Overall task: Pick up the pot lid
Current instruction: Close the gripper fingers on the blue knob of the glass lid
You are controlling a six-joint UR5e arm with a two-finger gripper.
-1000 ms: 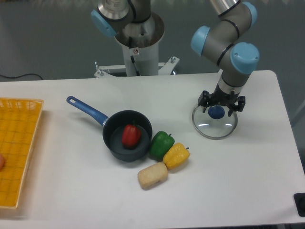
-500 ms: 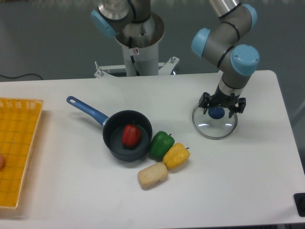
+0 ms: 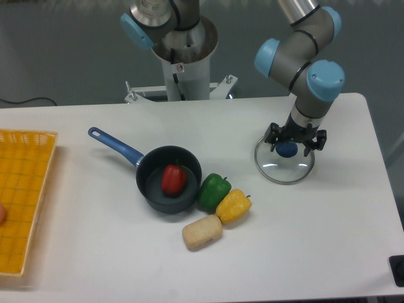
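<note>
Pot lid (image 3: 284, 170) is observed unmoved from the earlier frame; gripper (image 3: 290, 144) is held over blue knob (image 3: 287, 150), its fingers spread apart.

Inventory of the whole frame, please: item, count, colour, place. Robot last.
Glass pot lid with knob: 1, clear with blue knob, right
Round long-handled pan: 1, black with blue handle, centre-left
Toy vegetable or fruit: 1, red, in pan
Toy pepper: 1, green, beside pan
Toy pepper: 1, yellow, beside the green one
Oblong block-like item: 1, tan, front centre
Tray: 1, yellow-orange, left edge
Table: 1, white, under everything
Two-finger gripper: 1, colour unclear, over lid, fingers apart
</note>
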